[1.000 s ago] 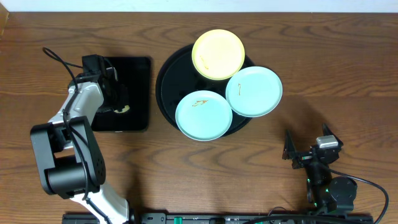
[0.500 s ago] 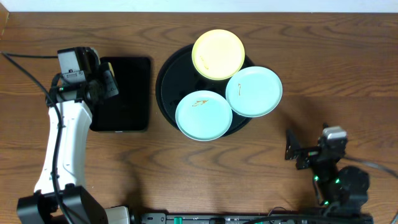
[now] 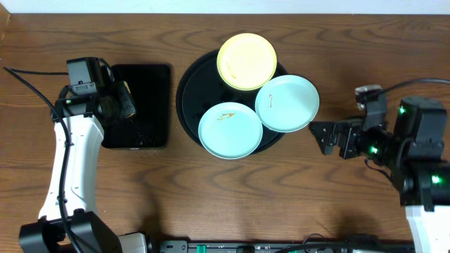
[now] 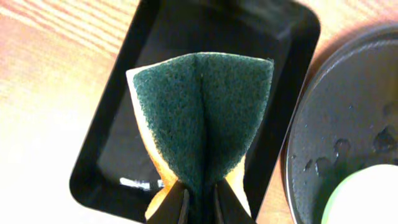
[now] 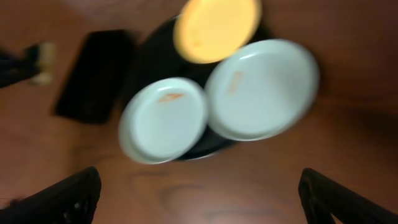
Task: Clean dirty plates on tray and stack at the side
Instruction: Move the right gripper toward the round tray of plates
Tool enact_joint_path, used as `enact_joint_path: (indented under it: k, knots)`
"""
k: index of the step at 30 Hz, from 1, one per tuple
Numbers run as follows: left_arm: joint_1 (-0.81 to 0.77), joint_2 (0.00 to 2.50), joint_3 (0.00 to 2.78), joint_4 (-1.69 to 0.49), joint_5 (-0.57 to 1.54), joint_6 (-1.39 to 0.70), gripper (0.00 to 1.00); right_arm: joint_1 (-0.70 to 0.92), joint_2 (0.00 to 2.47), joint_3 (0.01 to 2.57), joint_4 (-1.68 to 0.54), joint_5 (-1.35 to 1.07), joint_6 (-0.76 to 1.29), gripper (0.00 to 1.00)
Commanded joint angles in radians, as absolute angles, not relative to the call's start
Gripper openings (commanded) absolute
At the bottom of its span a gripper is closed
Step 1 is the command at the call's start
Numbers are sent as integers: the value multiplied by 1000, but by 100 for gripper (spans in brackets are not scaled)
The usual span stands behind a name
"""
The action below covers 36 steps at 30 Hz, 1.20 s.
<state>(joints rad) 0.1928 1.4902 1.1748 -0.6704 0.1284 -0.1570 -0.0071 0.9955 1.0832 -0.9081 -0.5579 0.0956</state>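
No text, label, brand or number was readable, not on the small round pale plates (image 3: 230,131) nor the large round glossy black tray (image 3: 188,91).

The left arm (image 3: 67,169) has long white shells between bulky black joints. A thin black cable (image 3: 28,82) runs to its wrist, which carries a dark grey camera box (image 3: 83,70). The right arm (image 3: 422,133) is mostly black, dotted with small green lights (image 3: 403,109), with a white shell (image 3: 425,228) lower down. The left gripper (image 4: 200,202) and right gripper (image 3: 320,137) have flat black fingers (image 5: 74,196).
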Motion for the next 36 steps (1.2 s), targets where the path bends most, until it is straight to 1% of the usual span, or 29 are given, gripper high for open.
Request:
enact_joint_path:
  k: [1,4,8,9,10,11,12,13,15,16,18,23,26,34,35,36]
  knots:
    - [191,1551,1187,-656,131,-136,8,10,1040,1096,-953,-723,64,91]
    - [190,1628,1187,-650,131,-131,8,36,1066,1096,-992,-632,62,90]
    - [191,1733,1187,-635,131,-109,8,72,1078,1096,-1015,-521,62,93]
    - [191,1755,1187,-630,131,-105,9,76,1077,1096,-1018,-506,62,94]
    - [191,1771,1187,-627,131,-105,15,78,1077,1096,-1018,-495,62,95]
    - [191,1783,1187,-625,131,-105,31,79,1077,1096,-1020,-489,62,96]
    - [191,1788,1187,-621,131,-105,59,79,1077,1096,-1022,-484,61,96]
    - [191,1789,1188,-616,131,-105,65,79,1077,1096,-1024,-482,51,97]
    - [191,1783,1195,-603,131,-105,71,79,1077,1096,-1024,-486,11,99]
    - [191,1780,1200,-593,131,-105,77,79,1077,1096,-1024,-492,-15,99]
    - [191,1778,1203,-569,130,-105,82,79,1078,1096,-1025,-500,-33,99]
    - [191,1793,1201,-537,126,-106,82,79,1079,1096,-1030,-501,-31,99]
    - [191,1813,1198,-532,85,-106,82,79,1079,1096,-1037,-501,-31,99]
    - [190,1929,1198,-498,78,-106,82,79,1079,1095,-1041,-501,-31,99]
    - [191,1943,1198,-493,78,-106,79,79,1079,1095,-1041,-501,-32,99]
    - [191,1955,1198,-486,78,-105,68,79,1079,1095,-1041,-501,-32,99]
